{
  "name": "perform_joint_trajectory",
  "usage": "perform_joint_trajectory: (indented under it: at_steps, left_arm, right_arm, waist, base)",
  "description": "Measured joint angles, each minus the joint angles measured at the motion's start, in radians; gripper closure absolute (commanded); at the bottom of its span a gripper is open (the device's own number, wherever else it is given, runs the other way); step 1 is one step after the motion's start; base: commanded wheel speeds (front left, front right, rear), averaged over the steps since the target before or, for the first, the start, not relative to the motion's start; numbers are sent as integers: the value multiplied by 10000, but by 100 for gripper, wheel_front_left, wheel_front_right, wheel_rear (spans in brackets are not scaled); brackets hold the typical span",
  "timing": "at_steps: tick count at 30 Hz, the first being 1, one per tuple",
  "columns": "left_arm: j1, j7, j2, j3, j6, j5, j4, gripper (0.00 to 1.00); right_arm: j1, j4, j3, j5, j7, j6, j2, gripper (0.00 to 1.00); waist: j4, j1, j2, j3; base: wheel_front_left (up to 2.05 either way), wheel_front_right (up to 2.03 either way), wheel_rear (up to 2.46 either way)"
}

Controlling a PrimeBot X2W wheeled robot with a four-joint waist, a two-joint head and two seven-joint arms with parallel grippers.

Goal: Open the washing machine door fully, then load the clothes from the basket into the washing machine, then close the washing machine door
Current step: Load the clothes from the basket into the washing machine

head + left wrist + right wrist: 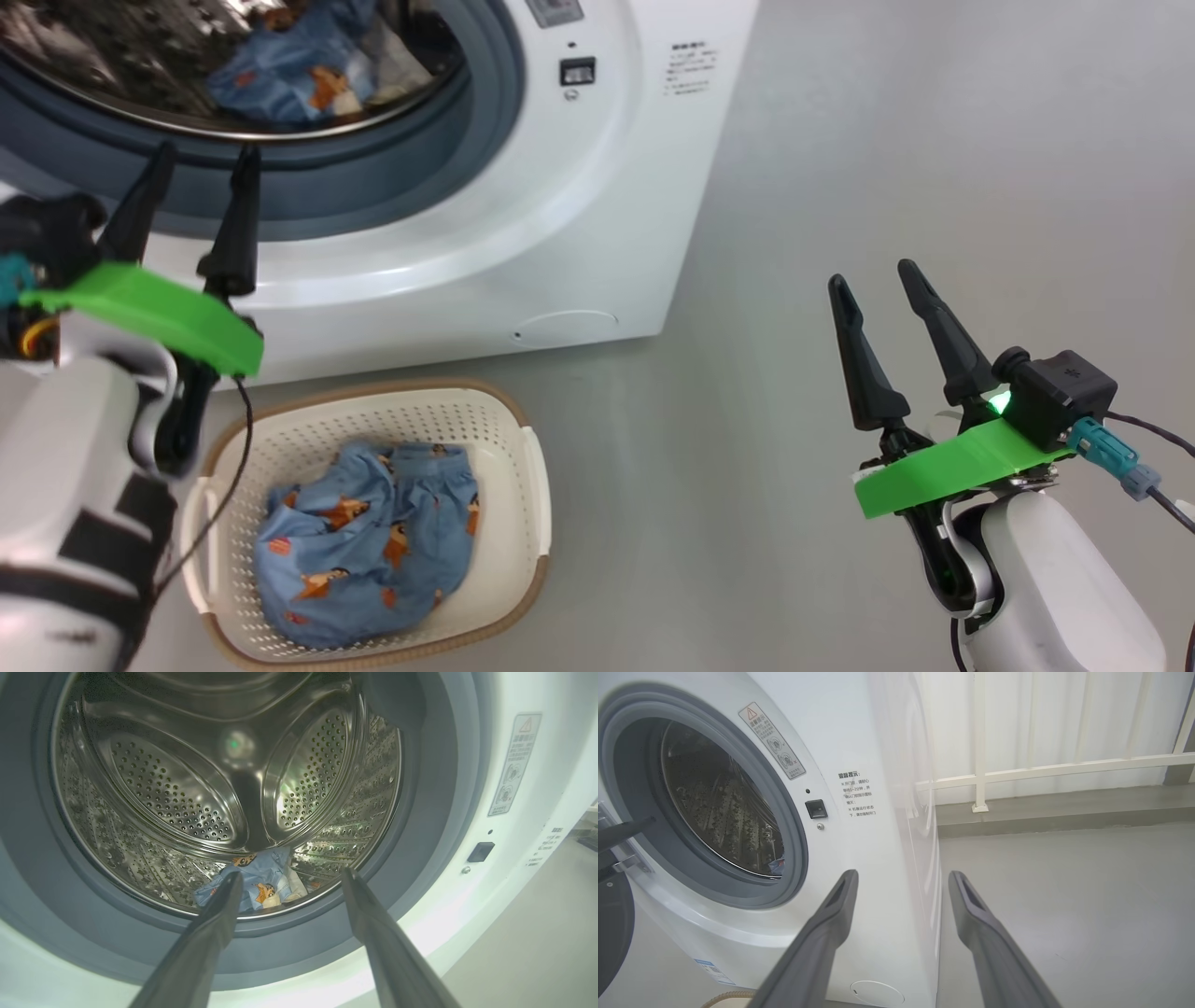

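Head view, washing machine [579, 233] at 11 o'clock, its round opening uncovered. We see the grey gasket [411, 159] ringing the steel drum [112, 56].

Door [609, 933]: in the right wrist view a dark curved rim sits at the 8 o'clock edge, swung clear of the opening. We cannot tell how far it is swung.

Clothes in the drum [289, 79]: a blue bundle with orange cartoon prints lies on the drum floor. In the left wrist view it sits at 6 o'clock of the drum, with a small cream piece [294, 889] at its 3 o'clock side.

Basket [527, 485]: at 7 o'clock in the head view, on the grey floor [887, 140], just beside the front of the machine. Clothes in the basket [359, 546]: one crumpled blue printed bundle, lying toward the basket's 6 o'clock end.

Left gripper [208, 154]: at 9 o'clock, fingers spread apart, nothing between them. Tips overlap the gasket's lower edge. Through the left wrist view both fingers point into the drum mouth, short of the bundle.

Right gripper [871, 273]: at 4 o'clock, fingers spread apart, empty, over bare floor, well apart from the basket. In its own view the fingers frame the machine's front right corner, and a white railing [1041, 770] runs at 2 o'clock.
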Motion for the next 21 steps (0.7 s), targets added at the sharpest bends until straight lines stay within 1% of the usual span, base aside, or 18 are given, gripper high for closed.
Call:
perform_joint_trajectory:
  at_steps: [4,11,18,21]
  left_arm:
    - [988,0,25,740,228,441,-997,0]
    - [2707,0,-12,1630,428,1068,-2284,0]
    - [4086,-12,-63,2445,504,1494,-3258,0]
    - [4691,-12,-205,2725,545,1555,-3639,0]
  right_arm:
    - [2,4,-2,13,0,0,-25,0]
    - [49,4,-19,98,0,0,-182,0]
    - [428,8,-25,165,0,0,-307,0]
    - [454,-2,-29,184,0,0,-364,0]
  waist:
    - [197,0,0,-234]
    - [458,1,0,-551]
    - [584,1,0,-899]
    - [620,1,0,-1061]
  base:
    - [0,0,0]
    - [0,0,0]
    - [0,0,0]
    - [0,0,0]
